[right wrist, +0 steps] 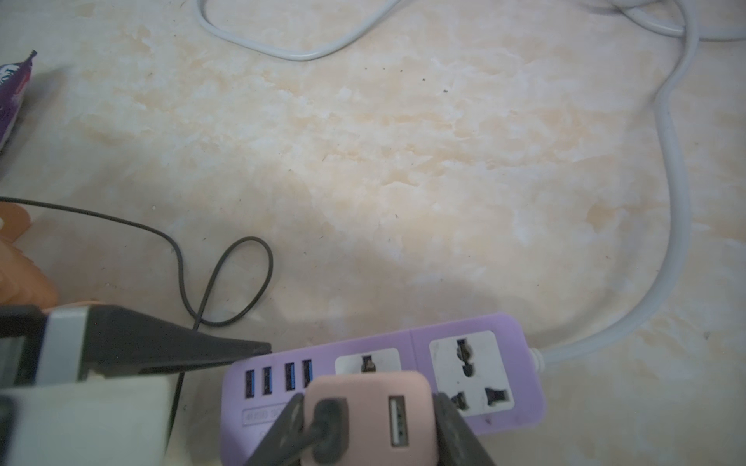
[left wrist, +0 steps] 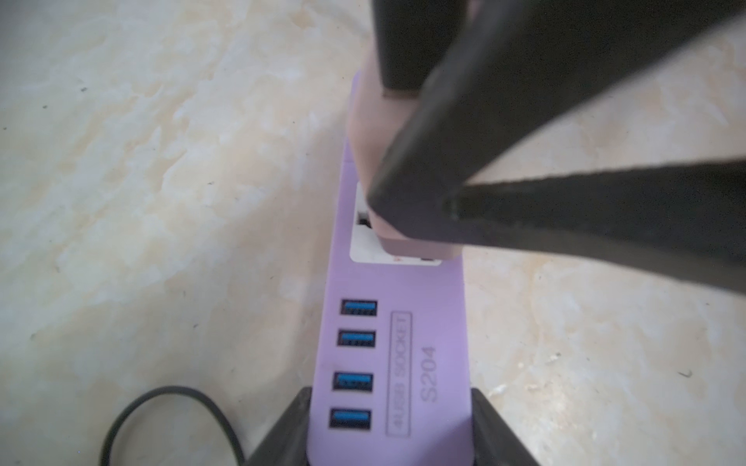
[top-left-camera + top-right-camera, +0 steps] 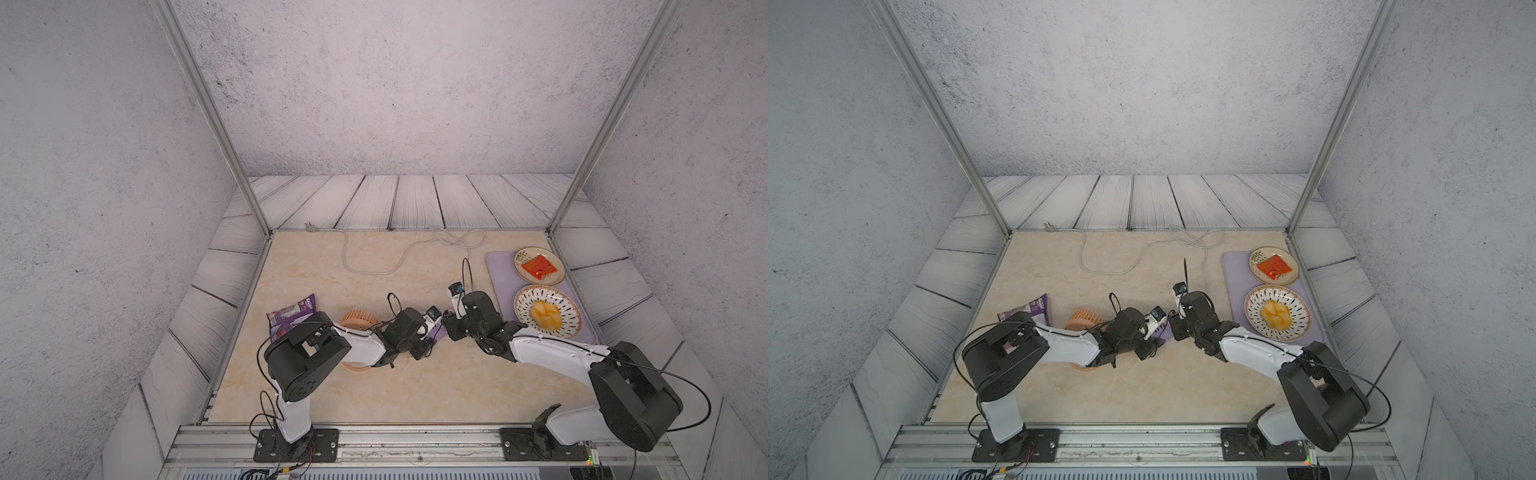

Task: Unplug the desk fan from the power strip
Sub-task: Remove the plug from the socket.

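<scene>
The pink plug adapter (image 1: 363,387) is clenched between the fingers of the right claw (image 1: 369,419) and appears seated in the socket next to the USB ports of the lavender power strip (image 1: 415,343). The left claw (image 2: 389,407) is clamped across the strip's USB end, so the strip is pinned to the table (image 1: 403,161). The pull is best made straight out along the pins, away from the strip's face and without rocking. The strip should be pressed down firmly so that it is not lifted with the plug, and the thin black cord (image 1: 248,239) looped beside the left claw should be left slack. In both top views the right arm is bent steeply down at the wrist over the plug. The left arm is stretched low over the orange desk fan (image 3: 359,322), which lies under its forearm, behind the claw.
</scene>
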